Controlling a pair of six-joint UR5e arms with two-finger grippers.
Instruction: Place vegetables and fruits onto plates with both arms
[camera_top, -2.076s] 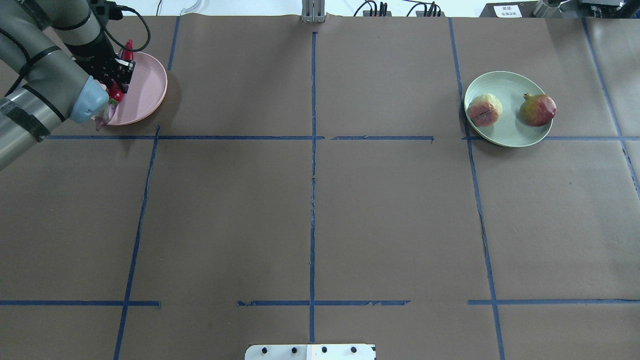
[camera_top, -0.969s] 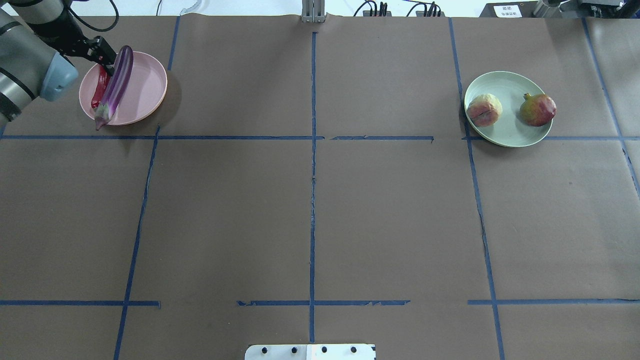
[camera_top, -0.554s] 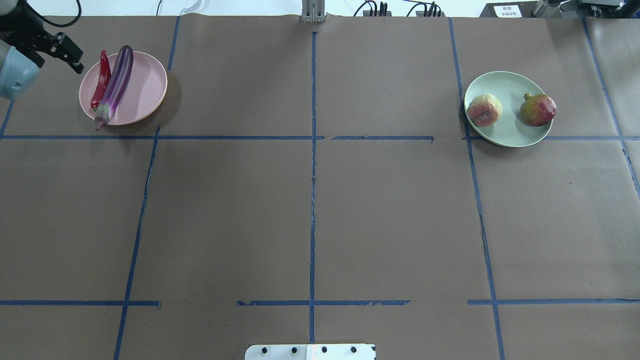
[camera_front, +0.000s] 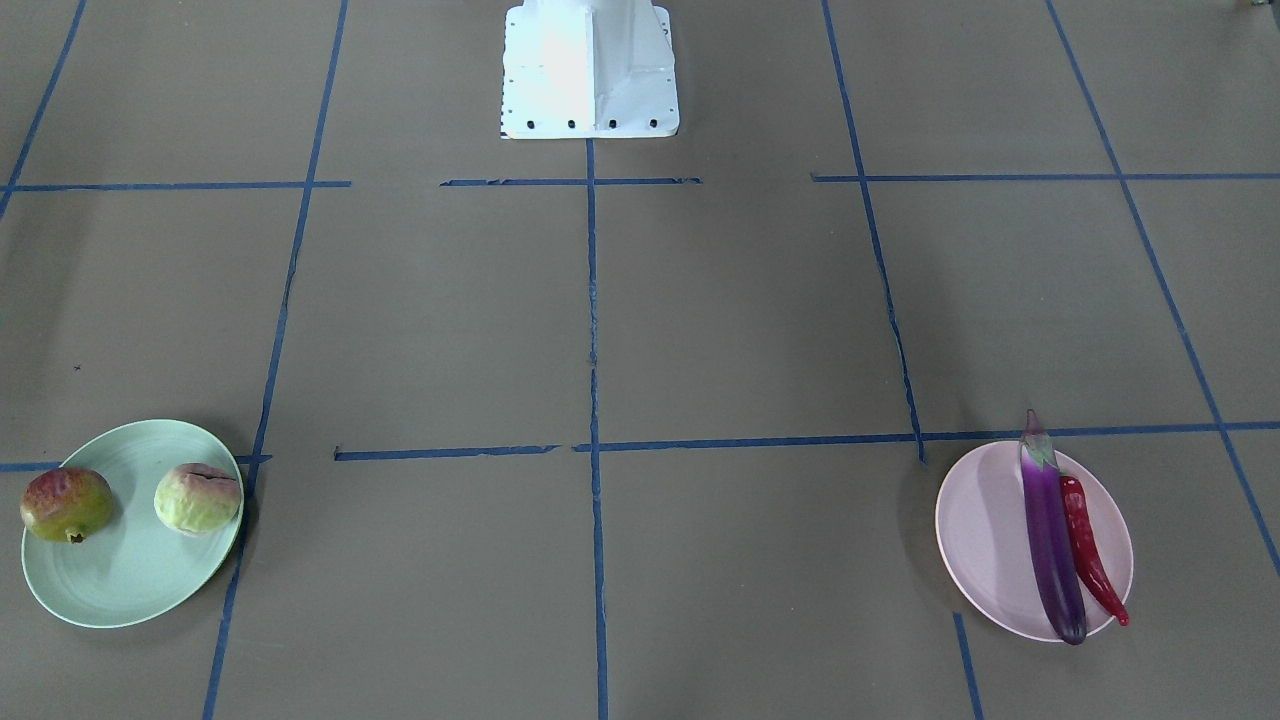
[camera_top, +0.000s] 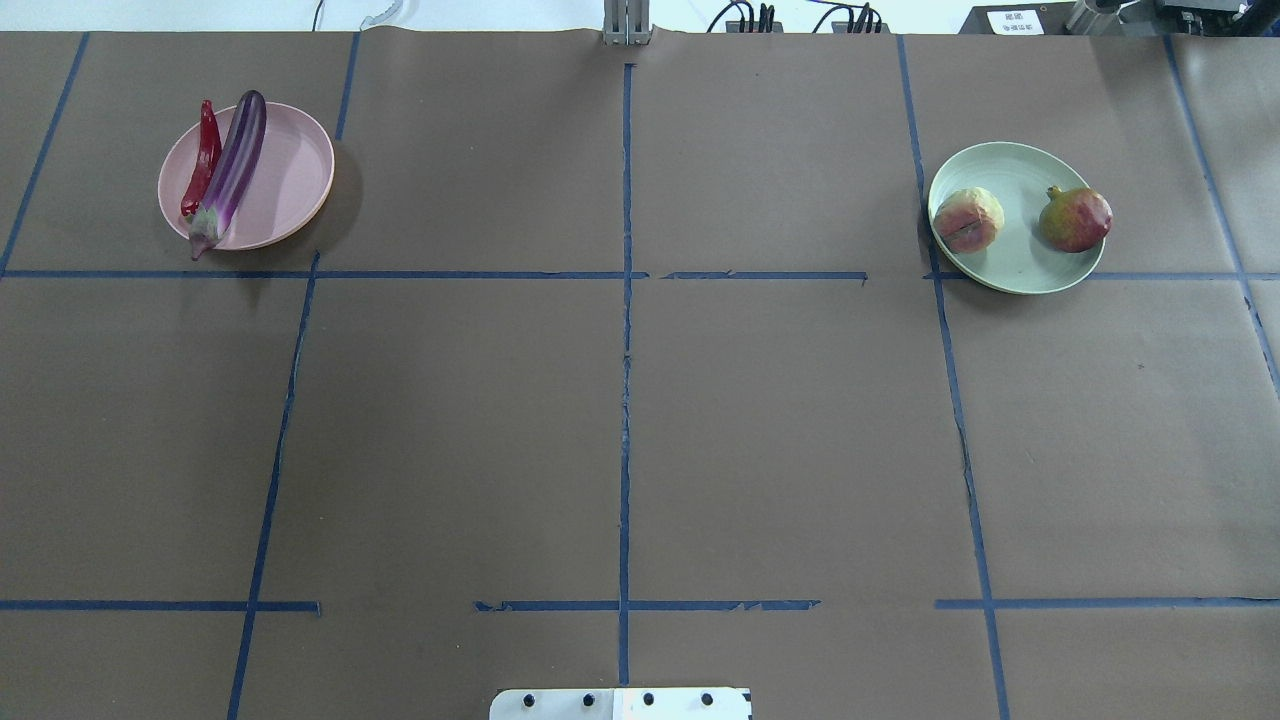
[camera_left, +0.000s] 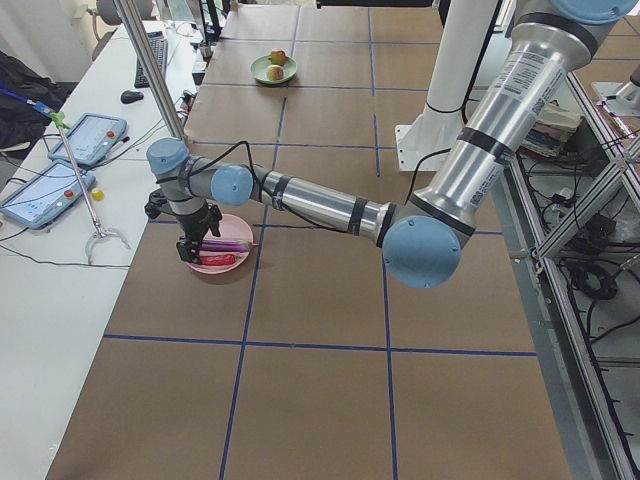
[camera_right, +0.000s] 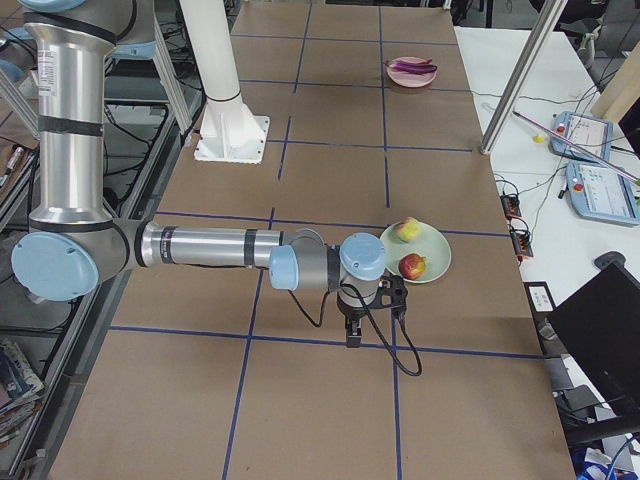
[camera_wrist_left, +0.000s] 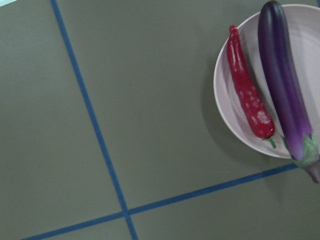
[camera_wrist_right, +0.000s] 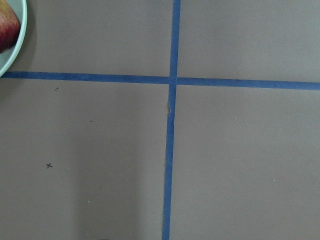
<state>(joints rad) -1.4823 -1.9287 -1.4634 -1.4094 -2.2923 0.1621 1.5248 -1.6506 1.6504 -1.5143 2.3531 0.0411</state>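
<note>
The purple eggplant (camera_top: 232, 165) and the red chili pepper (camera_top: 204, 160) lie side by side on the pink plate (camera_top: 290, 180) at the far left; the left wrist view shows them too (camera_wrist_left: 282, 75). The pale green fruit (camera_top: 967, 219) and the mottled red fruit (camera_top: 1075, 220) sit on the mint green plate (camera_top: 1020, 255) at the far right. My left gripper (camera_left: 193, 250) hangs just beside the pink plate, seen only in the exterior left view. My right gripper (camera_right: 352, 335) hangs near the green plate (camera_right: 435, 255). The left one is open; I cannot tell whether the right one is open or shut.
Brown paper with blue tape lines (camera_top: 626, 300) covers the table. The white robot base (camera_front: 590, 70) stands at the near middle edge. Cables and a metal post (camera_top: 626, 20) line the far edge.
My left arm has drawn back from the pink plate and left the overhead view on the left. The eggplant now lies on the plate beside the chili.
</note>
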